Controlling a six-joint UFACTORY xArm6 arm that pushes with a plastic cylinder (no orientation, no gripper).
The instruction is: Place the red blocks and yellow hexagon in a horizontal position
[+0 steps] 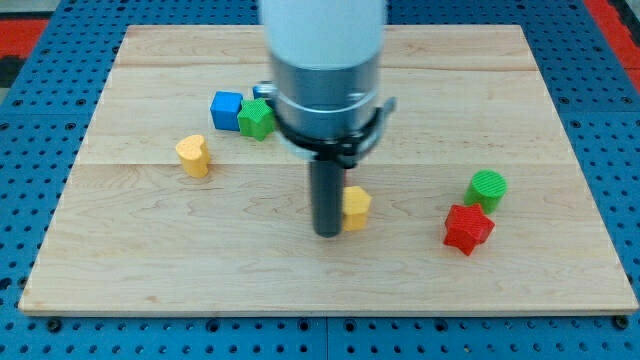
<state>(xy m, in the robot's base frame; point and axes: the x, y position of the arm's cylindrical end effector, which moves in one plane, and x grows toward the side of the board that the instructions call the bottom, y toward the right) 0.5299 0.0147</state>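
Observation:
My tip (327,232) rests on the wooden board (150,260) just left of centre, touching the left side of a yellow hexagon block (356,208). A red star-shaped block (468,228) lies to the view's right of the hexagon, about level with it. I see only one red block; the arm's body may hide more behind it. A green round block (487,188) sits just above the red star, close to it or touching it.
A yellow heart-shaped block (193,155) lies at the view's left. A blue cube (227,108) and a green star-shaped block (257,119) sit together at the upper left, partly behind the arm. Blue pegboard surrounds the board.

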